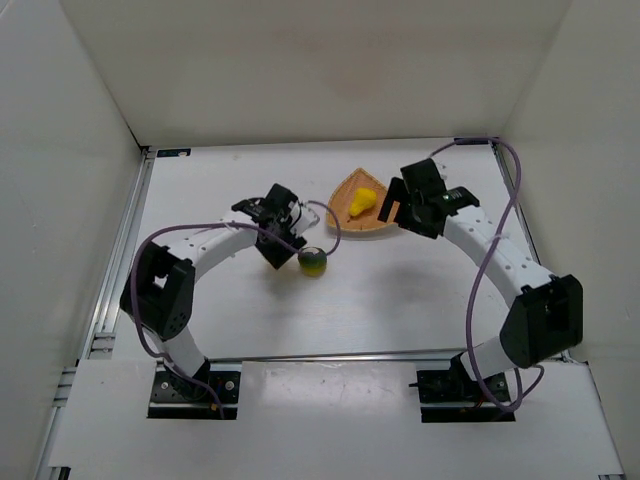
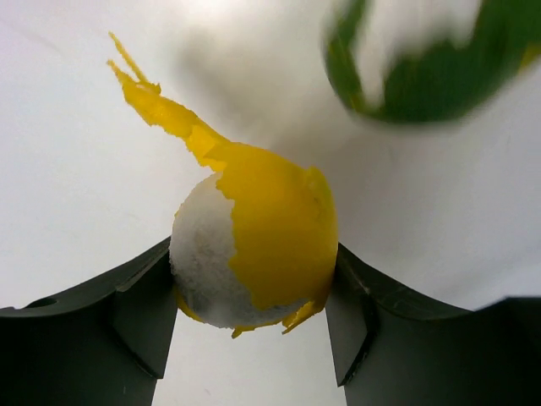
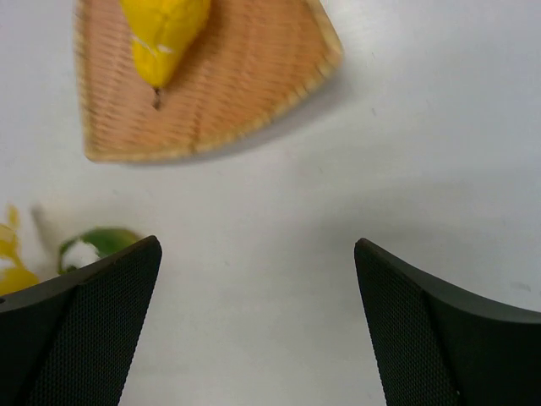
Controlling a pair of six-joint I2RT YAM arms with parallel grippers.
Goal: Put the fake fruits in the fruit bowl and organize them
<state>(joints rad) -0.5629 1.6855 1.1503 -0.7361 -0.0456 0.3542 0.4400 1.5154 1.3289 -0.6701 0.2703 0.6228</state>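
The fruit bowl (image 1: 345, 190) is a tan woven basket at the back middle of the table, with the yellow pear (image 1: 362, 202) lying in it. My left gripper (image 1: 283, 238) is shut on the yellow round fruit with a white patch (image 2: 270, 237), low over the table left of the bowl. That fruit is hidden under the gripper in the top view. The green round fruit (image 1: 313, 262) lies on the table just beside that gripper and shows blurred in the left wrist view (image 2: 423, 51). My right gripper (image 1: 392, 212) is open and empty above the bowl's right edge. Its view shows the bowl (image 3: 237, 93), the pear (image 3: 161, 34) and the green fruit (image 3: 93, 245).
White walls enclose the table on the left, back and right. A metal rail (image 1: 125, 240) runs along the left edge. Purple cables loop off both arms.
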